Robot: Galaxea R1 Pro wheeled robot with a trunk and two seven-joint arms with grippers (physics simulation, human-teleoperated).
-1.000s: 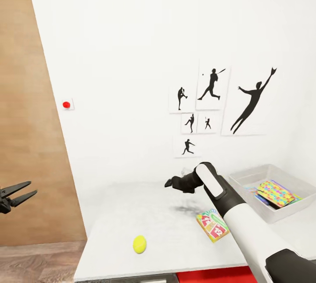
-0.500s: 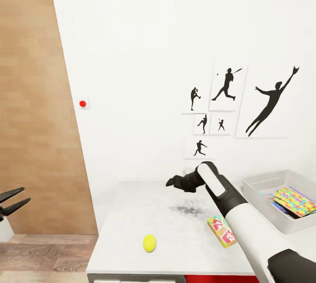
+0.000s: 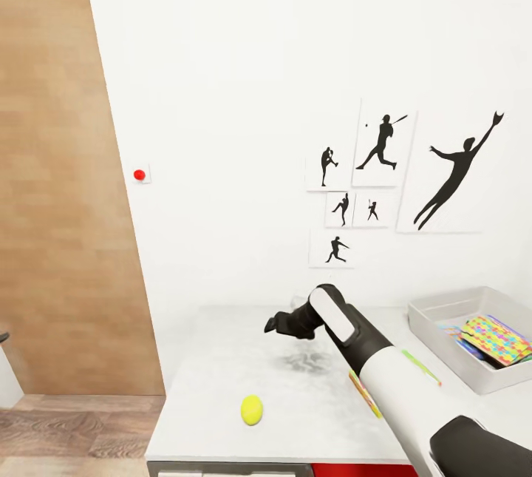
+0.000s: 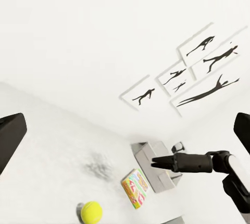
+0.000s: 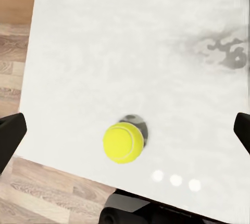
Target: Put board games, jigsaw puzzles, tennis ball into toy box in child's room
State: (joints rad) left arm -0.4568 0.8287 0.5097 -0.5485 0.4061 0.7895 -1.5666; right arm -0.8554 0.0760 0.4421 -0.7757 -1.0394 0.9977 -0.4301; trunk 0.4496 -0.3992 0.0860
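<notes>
1. In the head view the right arm (image 3: pixel 384 381) covers most of the Skip-Bo box (image 3: pixel 363 393); only thin edges of it show beside the arm, on the table (image 3: pixel 222 388).
2. The tennis ball (image 3: pixel 252 410) lies alone near the front edge of the table, at about 7 o'clock from the right gripper (image 3: pixel 272 325).
3. The right gripper hangs above the table middle and holds nothing; its fingertips sit at the two sides of the right wrist view, so it is spread wide.
4. The left gripper also looks wide apart and holds nothing.
5. At 3 o'clock, the toy box (image 3: pixel 436 312) holds the multicoloured jigsaw puzzle (image 3: pixel 495 338); what lies under it is hard to make out.
6. Farthest, black silhouette pictures (image 3: pixel 384 144) hang on the wall.
</notes>
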